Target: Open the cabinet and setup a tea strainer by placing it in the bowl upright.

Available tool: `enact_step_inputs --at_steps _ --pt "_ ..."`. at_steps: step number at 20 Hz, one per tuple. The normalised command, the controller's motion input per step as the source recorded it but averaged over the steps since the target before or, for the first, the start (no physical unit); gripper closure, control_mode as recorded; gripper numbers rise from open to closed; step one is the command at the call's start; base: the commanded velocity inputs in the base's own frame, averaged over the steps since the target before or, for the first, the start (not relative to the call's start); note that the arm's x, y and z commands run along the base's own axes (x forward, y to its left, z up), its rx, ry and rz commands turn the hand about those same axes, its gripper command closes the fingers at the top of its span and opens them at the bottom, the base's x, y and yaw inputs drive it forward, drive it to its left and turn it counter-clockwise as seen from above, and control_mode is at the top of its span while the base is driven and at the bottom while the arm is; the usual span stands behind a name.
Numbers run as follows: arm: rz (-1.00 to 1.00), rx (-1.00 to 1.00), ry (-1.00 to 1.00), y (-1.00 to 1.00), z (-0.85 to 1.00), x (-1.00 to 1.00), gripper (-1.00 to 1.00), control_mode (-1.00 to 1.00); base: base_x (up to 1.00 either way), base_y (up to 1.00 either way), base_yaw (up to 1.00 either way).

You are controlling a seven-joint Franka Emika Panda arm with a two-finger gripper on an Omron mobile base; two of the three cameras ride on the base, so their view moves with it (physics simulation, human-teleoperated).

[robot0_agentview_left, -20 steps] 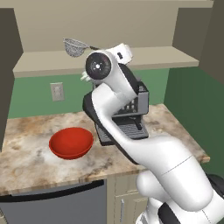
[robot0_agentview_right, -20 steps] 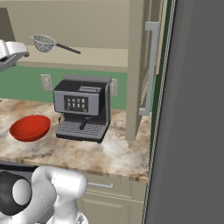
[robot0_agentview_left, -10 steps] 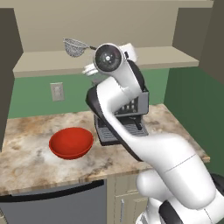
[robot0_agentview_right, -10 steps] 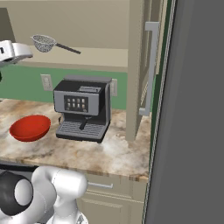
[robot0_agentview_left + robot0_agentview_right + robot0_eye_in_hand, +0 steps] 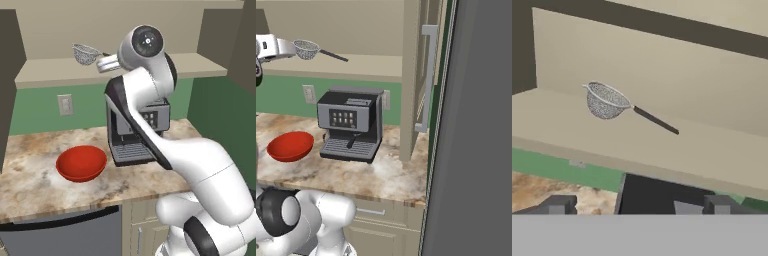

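Observation:
The cabinet (image 5: 150, 20) stands open, its right door (image 5: 421, 75) swung out edge-on with a silver bar handle. On its shelf (image 5: 662, 150) rests the tea strainer (image 5: 604, 101), a small mesh basket with a thin dark handle pointing right; it also appears as the strainer (image 5: 86, 53) and strainer (image 5: 306, 48). My gripper (image 5: 639, 206) is open, with nothing between its fingertips, and sits below and short of the strainer, level with the shelf's front edge. The hand (image 5: 107, 62) hangs just right of the strainer. The red bowl (image 5: 81, 163) sits on the counter below.
A black and silver coffee machine (image 5: 137, 135) stands on the marbled counter (image 5: 30, 180) right of the bowl and under the shelf. A tall dark panel (image 5: 476, 125) closes off the right side. A wall socket (image 5: 65, 104) is on the green backsplash.
The arm has lifted and swung the hand up to shelf height, closer to the strainer. The gripper stays open; strainer and bowl have not moved.

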Motion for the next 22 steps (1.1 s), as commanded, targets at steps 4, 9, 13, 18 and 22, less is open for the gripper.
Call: enact_step_inputs --at_steps 4,9,13,18,22 --pt "0.14 -0.14 0.0 0.09 0.01 0.14 -1.0 -1.0 0.0 0.0 0.0" --pt "0.25 -0.14 0.07 0.14 0.0 0.15 -1.0 -1.0 0.0 0.0 0.0" --pt "0.13 -0.15 0.14 0.14 0.0 0.05 -1.0 -1.0 0.0 0.0 0.0" --pt "0.0 -0.11 0.11 0.08 -0.01 0.17 -1.0 -1.0 0.0 0.0 0.0" --pt "0.0 -0.14 0.0 0.03 -0.09 0.29 -1.0 -1.0 0.0 0.0 0.0"
